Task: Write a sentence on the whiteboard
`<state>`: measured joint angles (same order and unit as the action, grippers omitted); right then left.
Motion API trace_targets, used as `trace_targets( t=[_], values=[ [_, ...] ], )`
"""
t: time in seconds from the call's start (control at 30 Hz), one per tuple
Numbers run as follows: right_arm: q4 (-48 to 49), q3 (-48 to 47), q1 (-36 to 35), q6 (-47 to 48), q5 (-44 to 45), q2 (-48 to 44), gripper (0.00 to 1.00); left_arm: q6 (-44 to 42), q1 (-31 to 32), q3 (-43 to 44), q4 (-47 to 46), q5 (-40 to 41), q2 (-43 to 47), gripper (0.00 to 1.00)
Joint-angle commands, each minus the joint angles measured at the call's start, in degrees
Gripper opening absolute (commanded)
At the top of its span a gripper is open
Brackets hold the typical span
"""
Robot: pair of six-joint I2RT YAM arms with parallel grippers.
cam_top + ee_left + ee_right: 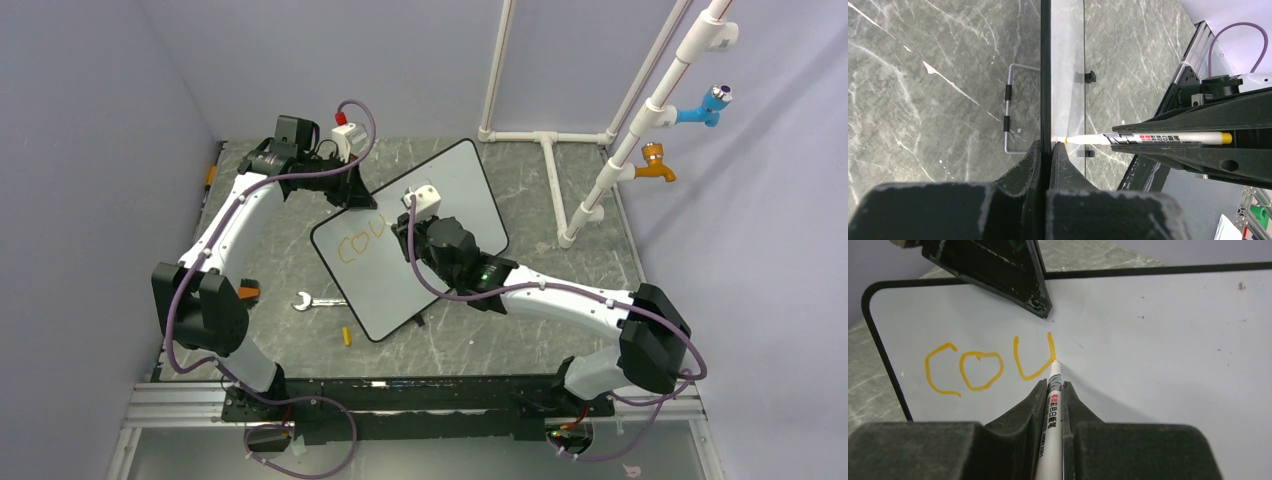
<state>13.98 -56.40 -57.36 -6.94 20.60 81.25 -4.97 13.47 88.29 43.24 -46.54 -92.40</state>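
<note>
Nearest the arm bases, a small yellow cap-like piece (347,336) and a silver open-ended wrench (315,301) are lying on the grey marbled tabletop (280,250), just off the near-left edge of the large white black-rimmed whiteboard (385,295), which is sitting mid-table, turned at an angle.

Over the board's middle, the right gripper (1052,385) is pinching a slim white whiteboard marker (1053,410) tight between its fingers, with the tip touching the surface at the right stroke of the "U". The orange handwritten sentence (983,367) is reading only "COU", so by my judgement the task is barely getting started: most of the first word and everything after it is waiting to be written.

Beyond the letters, the left gripper (1046,150) is clamping the board's far rim, its jaws closed on the edge just above the "U". That is crowding the line from above, while bare white is stretching wide to the right and towards the near rim. Farther back, a white pipe frame (560,170) is standing well apart.
</note>
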Motion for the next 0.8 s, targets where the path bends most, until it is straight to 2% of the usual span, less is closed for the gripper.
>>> trace_targets(
  t=[0.0, 0.5, 0.77],
  values=[
    [-1.47, 3.04, 0.48, -1.79, 0.94, -0.6, 0.0, -4.26, 0.56, -0.1, -0.49, 3.37, 2.11, 0.0],
    [-5.71, 0.23, 0.54, 2.51, 3.25, -6.74, 0.0, -4.26, 0.57, -0.17, -0.43, 3.46, 2.14, 0.0],
    [-4.0, -3.36, 0.97, 5.68, 3.39, -5.06, 0.0, -4.27, 0.58, -0.27, -0.38, 3.46, 2.11, 0.0]
  ],
)
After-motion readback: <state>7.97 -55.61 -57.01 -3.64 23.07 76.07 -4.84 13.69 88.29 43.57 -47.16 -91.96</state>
